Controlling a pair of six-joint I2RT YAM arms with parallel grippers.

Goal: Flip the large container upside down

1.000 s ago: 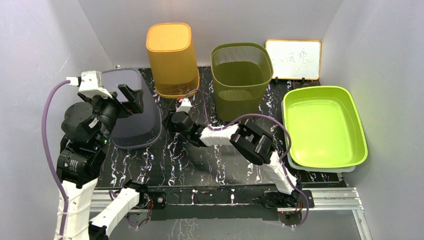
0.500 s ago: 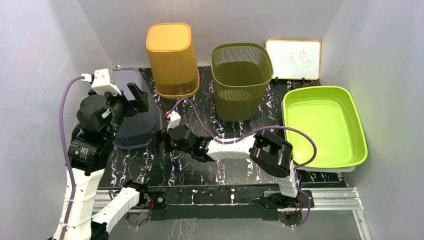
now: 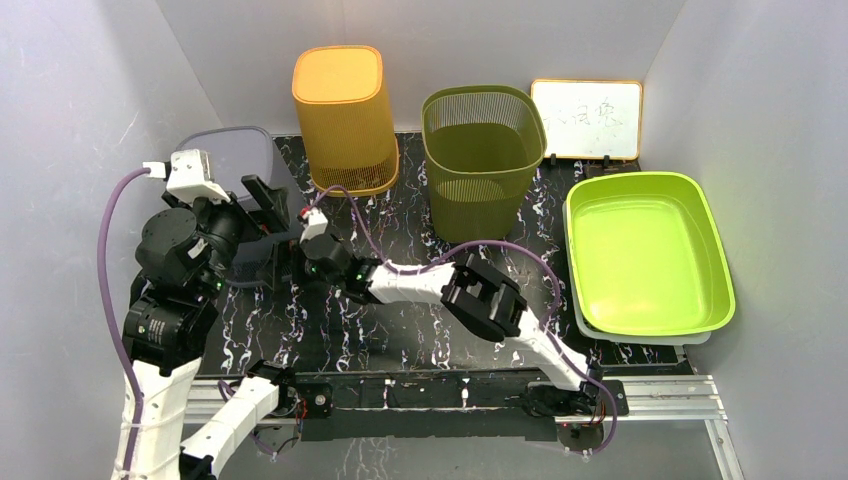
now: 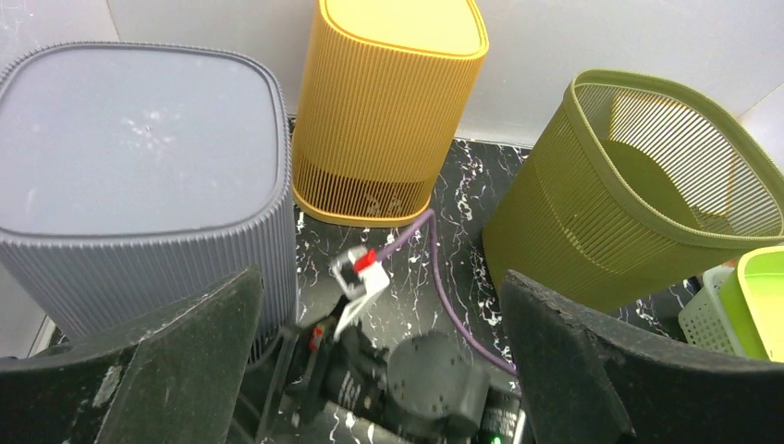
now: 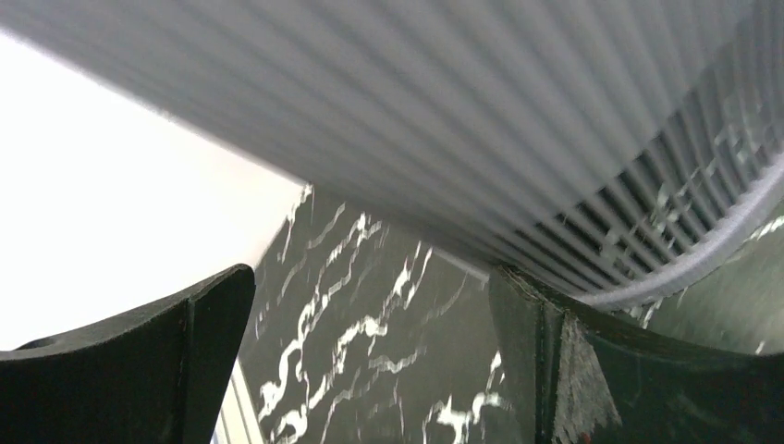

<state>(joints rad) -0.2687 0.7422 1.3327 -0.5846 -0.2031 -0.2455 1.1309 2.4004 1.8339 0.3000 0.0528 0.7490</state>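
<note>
Right jaws now wide, off container [image 4: 139, 148]

Black marble-pattern counter [image 3: 400, 330]. Far left: grey ribbed bin [image 3: 228, 150], closed end up. Back row: orange ribbed bin [image 3: 340, 110], also closed end up; olive mesh bin [image 3: 485, 165], open end up; whiteboard [image 3: 586, 118] at the wall. Right: lime tub [image 3: 650, 250] on a pale basket [image 4: 707, 314].

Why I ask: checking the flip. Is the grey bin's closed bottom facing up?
Yes, the left wrist view shows the grey bin with its solid bottom uppermost.
</note>
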